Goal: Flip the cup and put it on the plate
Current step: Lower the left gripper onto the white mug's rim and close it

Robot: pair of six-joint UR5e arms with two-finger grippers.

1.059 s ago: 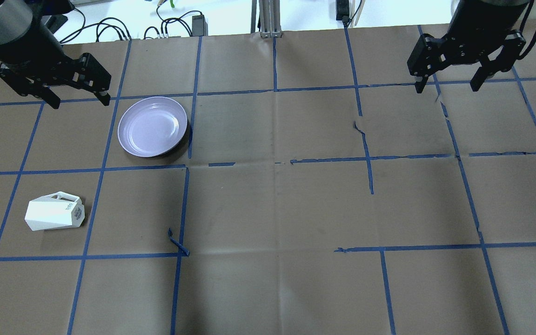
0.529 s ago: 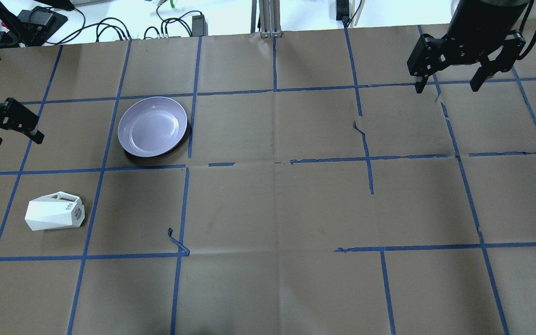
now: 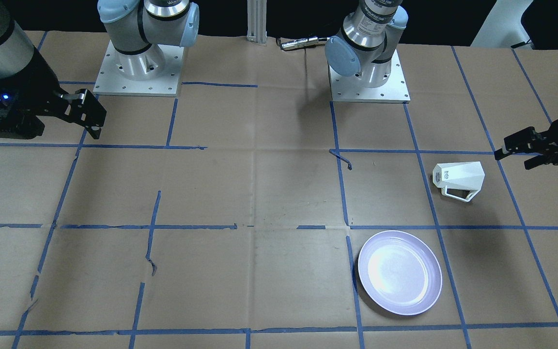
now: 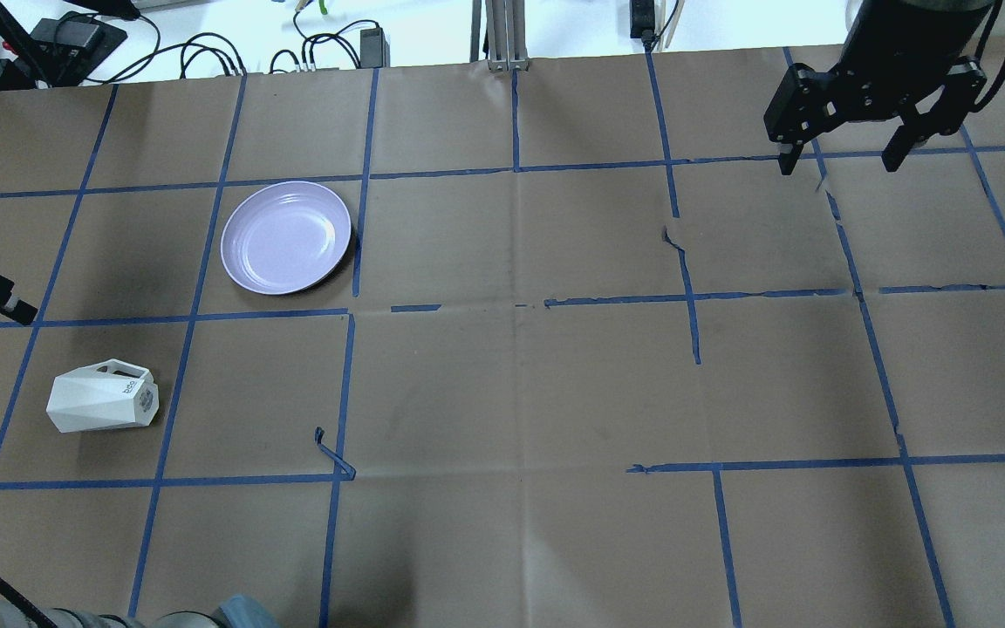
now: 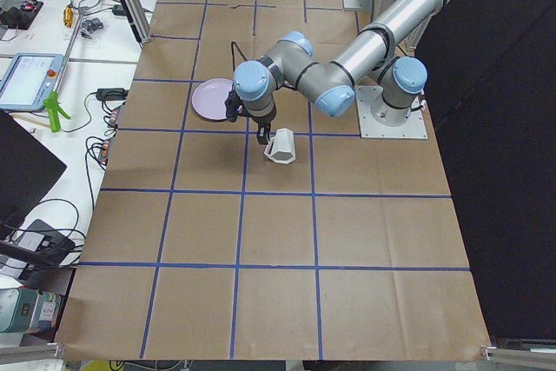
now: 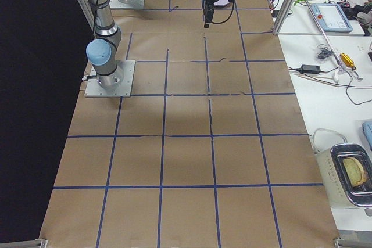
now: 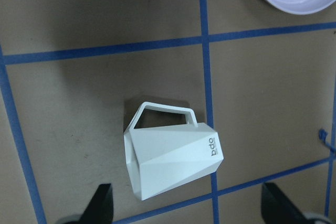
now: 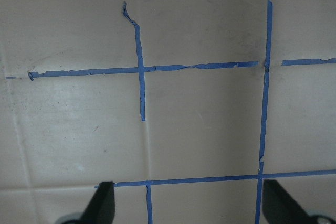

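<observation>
The white faceted cup (image 4: 101,397) lies on its side on the brown paper at the near left, base with lettering to the right, handle toward the plate. It also shows in the front view (image 3: 458,177) and the left wrist view (image 7: 173,156). The lavender plate (image 4: 286,237) stands apart from it, farther away, bare. My left gripper (image 3: 514,160) is open and empty, hovering just left of the cup, not touching; its fingertips (image 7: 100,205) stand wide apart. My right gripper (image 4: 836,164) is open and empty above the far right of the table.
Blue tape lines grid the paper, torn in places, with a loose curl (image 4: 332,453). Cables and adapters (image 4: 206,57) and an aluminium post (image 4: 498,35) lie beyond the far edge. Both arm bases (image 3: 136,63) stand on the robot's side.
My left gripper has swung from beside the plate out to the table's left edge and nearer to the cup. The cup, the plate and my right arm have not moved.
</observation>
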